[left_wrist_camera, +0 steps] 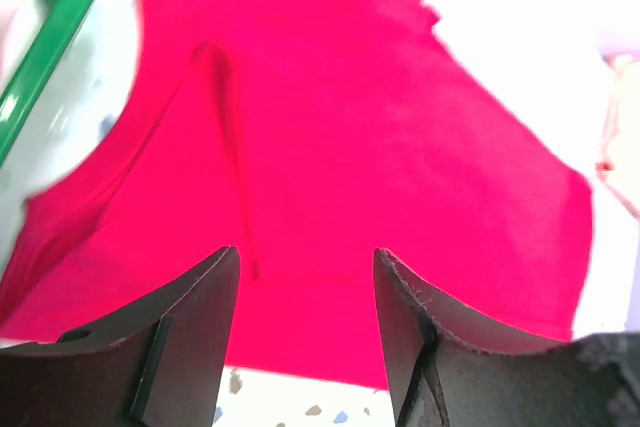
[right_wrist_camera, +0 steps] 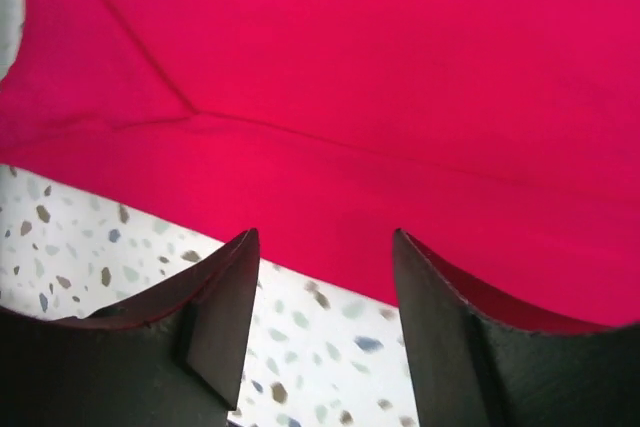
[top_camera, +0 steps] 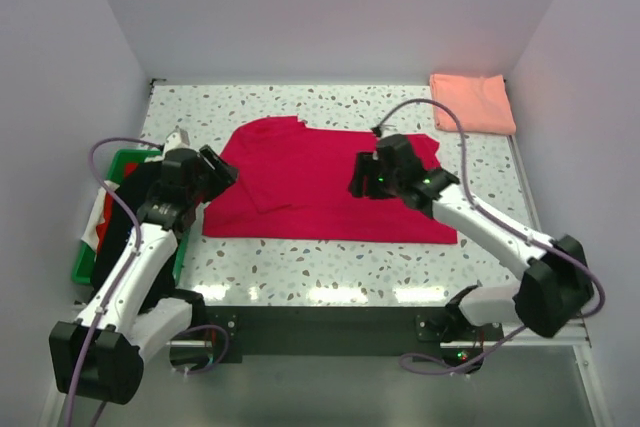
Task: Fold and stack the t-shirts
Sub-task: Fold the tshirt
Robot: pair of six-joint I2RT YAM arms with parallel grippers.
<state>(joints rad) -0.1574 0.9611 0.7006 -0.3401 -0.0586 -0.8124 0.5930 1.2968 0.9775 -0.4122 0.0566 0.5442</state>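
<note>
- The crimson t-shirt [top_camera: 320, 182] lies flat across the middle of the counter [top_camera: 300, 267] as a wide, roughly rectangular shape, with its long near edge running parallel to the counter's near edge
- A folded-in flap shows as a crease on its left part, so the shirt looks only partly folded
- The salmon pink t-shirt [top_camera: 472, 102] sits folded small at the far right corner, well apart
- The left hand [left_wrist_camera: 305, 317] is at the shirt's left edge with its jaws spread and nothing between them
- The right hand [right_wrist_camera: 325, 317] hangs over the shirt's near right part, also spread and holding nothing
- The green crate [top_camera: 85, 257] stands at the left edge, holding other cloth
- The next fold would likely go best if both hands pinched matching edge points through every layer, then lifted together at one height
- An uneven lift could skew the edges or drag the flap open
</note>
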